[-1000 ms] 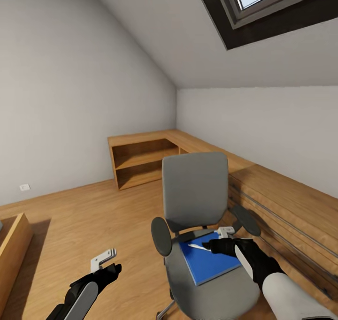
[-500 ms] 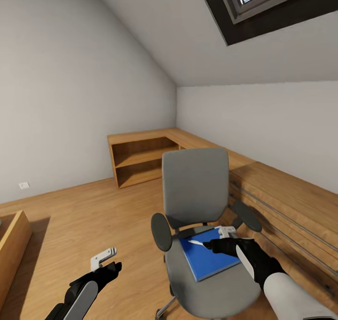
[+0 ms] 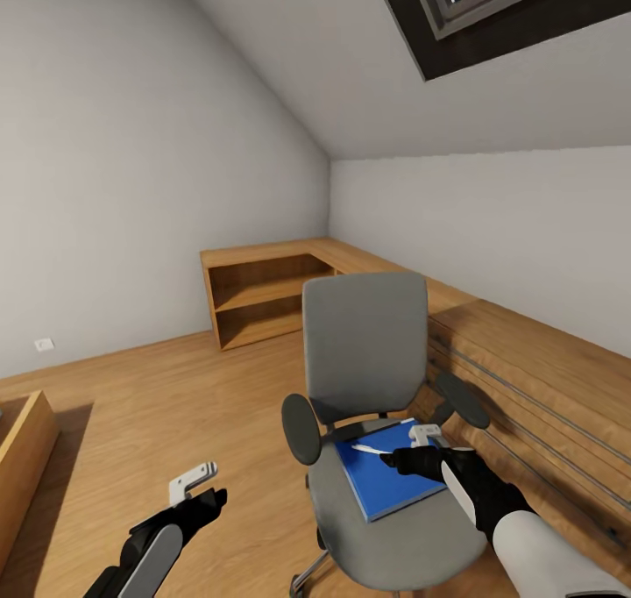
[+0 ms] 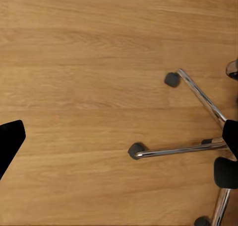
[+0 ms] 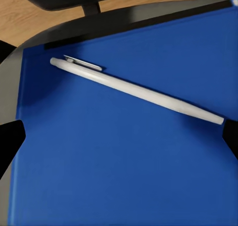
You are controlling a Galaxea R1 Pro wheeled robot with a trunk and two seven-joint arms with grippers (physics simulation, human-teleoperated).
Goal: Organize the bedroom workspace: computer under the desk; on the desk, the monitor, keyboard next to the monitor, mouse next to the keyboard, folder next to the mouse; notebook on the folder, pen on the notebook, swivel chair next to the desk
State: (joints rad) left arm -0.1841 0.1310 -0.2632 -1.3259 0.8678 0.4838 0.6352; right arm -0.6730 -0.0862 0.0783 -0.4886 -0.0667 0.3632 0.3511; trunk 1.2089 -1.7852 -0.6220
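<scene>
The folder is lying flat on the seat of the chair, towards the seat's right side, so its move to the surface is not yet made. A white pen is lying on the folder; the right hand is open over it, above the folder's far right corner. In the right wrist view the pen is crossing the blue cover at a slant, clip end away from the hand. By my reading, the pen is being taken first, and every other placement is left to do. The left hand is hanging over the floor left of the chair, holding nothing; I cannot tell whether its fingers are apart or together. Its wrist view is showing the chair's chrome base.
</scene>
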